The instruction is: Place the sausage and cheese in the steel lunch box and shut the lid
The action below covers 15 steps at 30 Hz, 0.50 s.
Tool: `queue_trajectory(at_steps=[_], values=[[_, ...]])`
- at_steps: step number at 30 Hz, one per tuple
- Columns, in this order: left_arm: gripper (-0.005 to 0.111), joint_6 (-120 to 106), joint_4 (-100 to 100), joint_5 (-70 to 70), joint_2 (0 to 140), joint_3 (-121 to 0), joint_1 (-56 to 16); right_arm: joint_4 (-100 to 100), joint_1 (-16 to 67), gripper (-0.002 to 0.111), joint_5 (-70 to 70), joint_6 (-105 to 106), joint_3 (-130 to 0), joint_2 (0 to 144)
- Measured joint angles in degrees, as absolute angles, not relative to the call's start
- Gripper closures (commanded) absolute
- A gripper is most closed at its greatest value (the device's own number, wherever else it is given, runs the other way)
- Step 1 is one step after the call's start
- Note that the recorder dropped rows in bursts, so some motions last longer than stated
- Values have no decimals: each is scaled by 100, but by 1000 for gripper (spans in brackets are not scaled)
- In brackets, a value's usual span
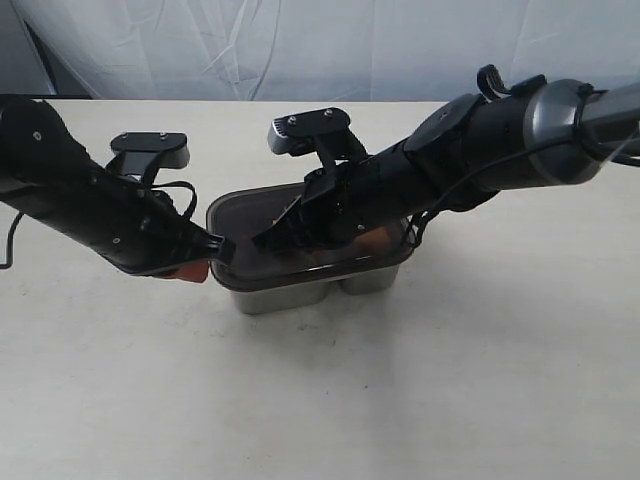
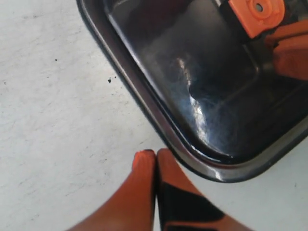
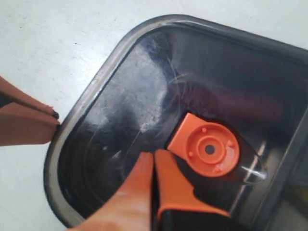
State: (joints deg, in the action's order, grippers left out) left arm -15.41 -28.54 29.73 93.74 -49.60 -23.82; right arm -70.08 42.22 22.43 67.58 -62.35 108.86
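The dark smoky lid [image 1: 250, 215] lies on top of the steel lunch box [image 1: 290, 297] at mid-table. Its orange valve tab [image 3: 208, 150] shows at the centre. My right gripper [image 3: 154, 154] is shut, with its tips pressed on the lid [image 3: 120, 110] just beside the tab. My left gripper [image 2: 155, 153] is shut too, its tips against the lid's rim [image 2: 159, 122] at the left end of the box, above the table. The sausage and the cheese are under the lid.
The white table [image 1: 420, 390] spreads out on all sides of the box. A pale curtain [image 1: 330, 45] hangs behind the far edge. Both black arms lean in over the box from left and right.
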Motion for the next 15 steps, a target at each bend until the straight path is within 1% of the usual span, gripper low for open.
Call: queue_trajectory(at_steps=[5,8,15], values=[[106,-1541,-2824,3031,9350,-4960,-2125,-6226,4231,109,1662,6028,-6235,10558],[106,-1541,-2785,3053,9245,-4960,-1958,-5662,4124,109,1590,5436,-6235,10348],[106,-1840,-2911,2638,8964,-5006,-1834,-4589,3644,109,2085,4205,-6235,10203]])
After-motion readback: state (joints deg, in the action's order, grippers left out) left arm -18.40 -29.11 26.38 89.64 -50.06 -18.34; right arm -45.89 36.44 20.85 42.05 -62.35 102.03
